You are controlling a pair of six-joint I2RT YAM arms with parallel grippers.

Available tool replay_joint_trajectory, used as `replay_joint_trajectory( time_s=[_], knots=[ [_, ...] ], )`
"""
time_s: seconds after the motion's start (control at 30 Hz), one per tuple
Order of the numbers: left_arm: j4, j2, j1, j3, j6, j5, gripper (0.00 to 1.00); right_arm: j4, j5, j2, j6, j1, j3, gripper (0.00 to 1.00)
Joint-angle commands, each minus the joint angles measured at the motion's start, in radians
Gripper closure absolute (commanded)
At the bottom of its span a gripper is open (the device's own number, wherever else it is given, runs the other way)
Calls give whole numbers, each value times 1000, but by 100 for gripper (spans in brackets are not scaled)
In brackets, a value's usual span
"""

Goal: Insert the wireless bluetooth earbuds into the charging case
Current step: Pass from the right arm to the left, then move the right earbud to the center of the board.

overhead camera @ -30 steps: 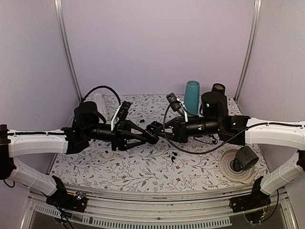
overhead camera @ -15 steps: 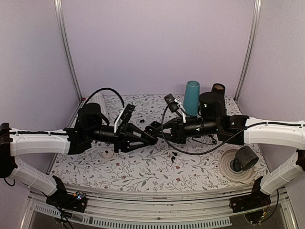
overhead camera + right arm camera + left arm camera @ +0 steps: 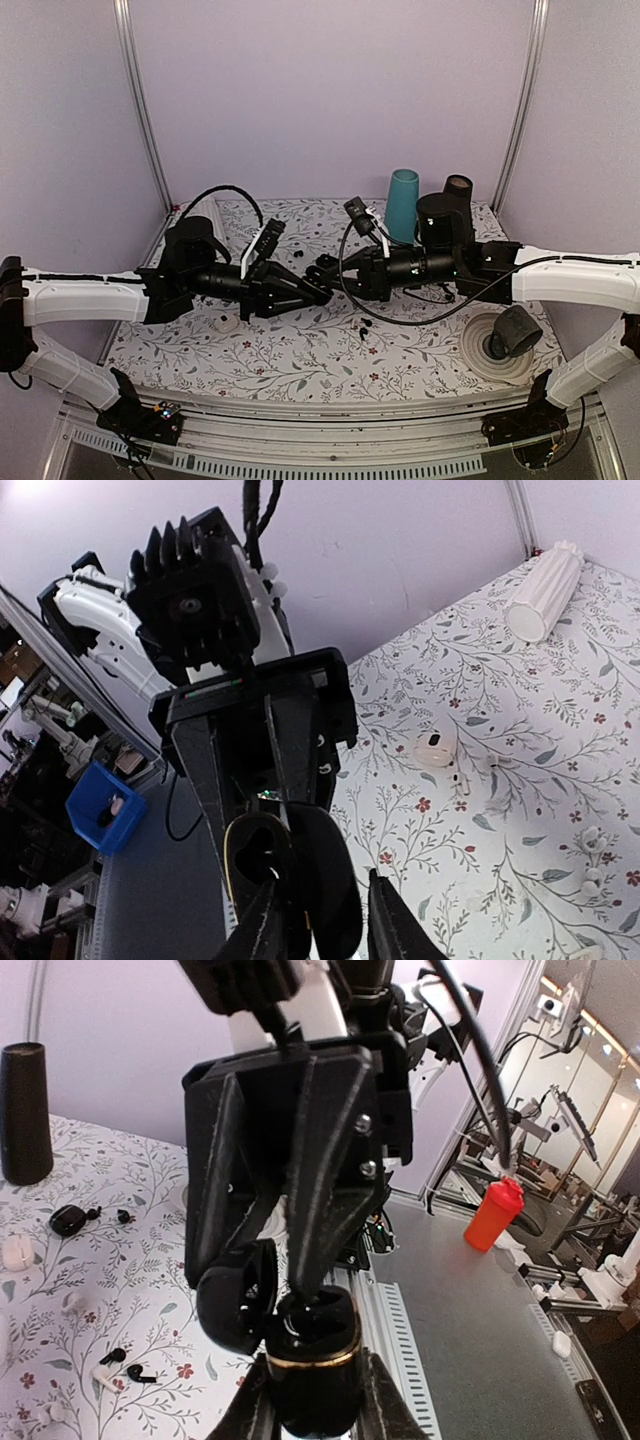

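from above, the left pincer (image 3: 318, 293) and the right pincer (image 3: 323, 272) meet tip to tip over the middle of the table (image 3: 300, 365). small black earbuds (image 3: 364, 327) lie loose on the table, a little nearer than the tips and a bit right. a white case (image 3: 226, 324) lies on the table by the left arm.

left wrist view: the left pincer is squeezed tight on a black case (image 3: 312, 1345) with a gold rim. its lid (image 3: 238, 1305) hangs open to the left. the right pincer comes at it from the far side, with a finger on each side of the lid. black and white earbuds lie on the table to the left.

right wrist view: the lid sits between the right pincer's fingers (image 3: 262, 920). i cannot tell if they press on it.
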Motion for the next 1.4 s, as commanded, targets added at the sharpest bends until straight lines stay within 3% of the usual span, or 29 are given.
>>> replay_joint_trajectory(
  time_s=[0.0, 0.23, 0.27, 0.43, 0.53, 0.6, 0.63, 0.7, 1.1, 1.37],
  knots=[
    [34, 5, -13, 18, 3, -9, 100, -7, 32, -1, 1, 7, 21, 60],
    [33, -44, 3, -25, -3, -181, 100, -148, 271, -32, 31, -42, 13, 2],
    [27, -54, 10, -33, -3, -218, 100, -183, 325, -32, 46, -68, 0, 1],
    [33, -118, 61, -87, -28, -348, 100, -364, 674, 76, 141, -96, -130, 1],
    [39, -156, 87, -109, -36, -364, 100, -325, 598, 394, 227, -91, -252, 1],
    [30, -170, 100, -107, -38, -365, 100, -325, 516, 615, 285, -50, -235, 1],
    [25, -175, 106, -104, -37, -361, 100, -367, 549, 653, 321, -6, -206, 1],
    [11, -178, 115, -95, -34, -356, 100, -426, 625, 615, 369, 47, -159, 1],
    [34, -177, 137, -110, -58, -326, 100, -461, 571, 392, 310, -48, -88, 0],
    [57, -180, 137, -123, -57, -311, 100, -444, 541, 274, 315, -72, -105, 5]
  ],
)
